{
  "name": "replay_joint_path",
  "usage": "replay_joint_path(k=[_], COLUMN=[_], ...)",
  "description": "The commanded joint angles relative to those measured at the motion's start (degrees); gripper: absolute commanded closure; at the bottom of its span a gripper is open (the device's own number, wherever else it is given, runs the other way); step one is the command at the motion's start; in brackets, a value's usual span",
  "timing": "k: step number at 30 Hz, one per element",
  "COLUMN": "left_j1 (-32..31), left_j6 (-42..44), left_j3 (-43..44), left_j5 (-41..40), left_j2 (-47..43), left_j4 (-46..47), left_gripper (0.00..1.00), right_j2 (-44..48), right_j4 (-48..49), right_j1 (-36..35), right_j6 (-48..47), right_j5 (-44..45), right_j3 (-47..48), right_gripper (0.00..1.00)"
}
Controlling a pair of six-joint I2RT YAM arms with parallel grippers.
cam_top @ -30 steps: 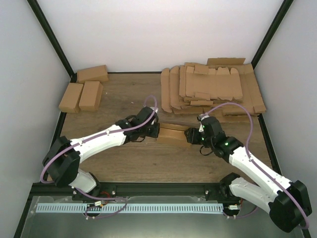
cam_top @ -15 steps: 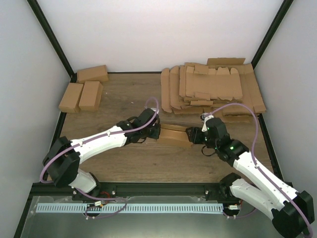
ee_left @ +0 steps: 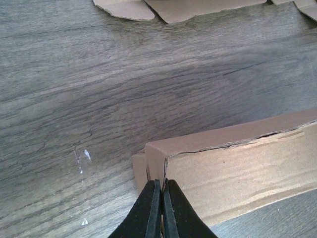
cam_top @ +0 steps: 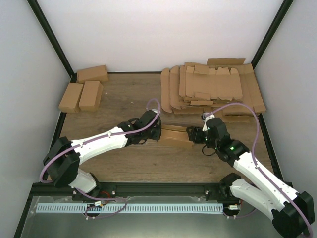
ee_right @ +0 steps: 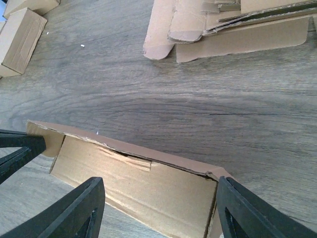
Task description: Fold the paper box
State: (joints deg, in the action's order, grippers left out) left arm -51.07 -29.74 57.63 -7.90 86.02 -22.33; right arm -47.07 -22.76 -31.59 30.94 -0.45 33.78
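The paper box [cam_top: 174, 135] lies mid-table as a long, low brown carton with a torn top seam, also seen in the left wrist view [ee_left: 237, 163] and the right wrist view [ee_right: 148, 188]. My left gripper [cam_top: 157, 133] is shut, and its tips [ee_left: 162, 184] press against the seam at the box's left end corner. My right gripper [cam_top: 191, 135] is open wide. Its fingers straddle the right half of the box [ee_right: 159, 186], and the right finger [ee_right: 242, 213] stands just beside the box's right end.
A big stack of flat cardboard blanks [cam_top: 213, 89] fills the back right, its edges showing in the wrist views [ee_right: 223, 25] [ee_left: 198, 6]. Three folded cartons [cam_top: 81, 94] sit at the back left. Side walls close in the table.
The left arm has pushed a little to the right with the box's left end. The right gripper has risen a little over the box's right end and opened wider.
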Motion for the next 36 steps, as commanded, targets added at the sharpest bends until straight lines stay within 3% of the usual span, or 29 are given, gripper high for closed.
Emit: replay_joint_path(k=[1,10,14,18,25,36], left_j1=[-0.77,-0.90,-0.94,-0.90,-0.96,-0.96], left_j6=[0.07,0.95,0.93,0.80,0.85,1.25], left_j3=[-0.48,0.28,0.31,0.41,1.14,2.25], left_j5=[0.35,0.18,-0.31,-0.85,-1.67,-1.20], left_j2=[0.69,1.62,1.19,0.87,0.77,1.74], left_j4=[-4.55,-4.61,-4.80,-5.38,-6.48,-6.75], left_gripper=[0.96,0.96,0.96,0.96,0.96,0.96], right_j2=[0.98,-0.33,-1.95,-3.30,-2.49,-3.90], right_j4=[-1.28,-4.23,-5.41,-5.74,-8.78,-8.62], right_j1=[-0.29,-0.23,0.02,0.24,0.22,0.28], right_j6=[0.97,3.87,2.76,1.35,3.51,12.02], right_j5=[3.26,8.14,7.89,5.22,0.78,-7.27], right_j3=[0.72,2.60,3.89,5.06,6.31,5.97], right_gripper=[0.36,0.36,0.43,0.48,0.44,0.45])
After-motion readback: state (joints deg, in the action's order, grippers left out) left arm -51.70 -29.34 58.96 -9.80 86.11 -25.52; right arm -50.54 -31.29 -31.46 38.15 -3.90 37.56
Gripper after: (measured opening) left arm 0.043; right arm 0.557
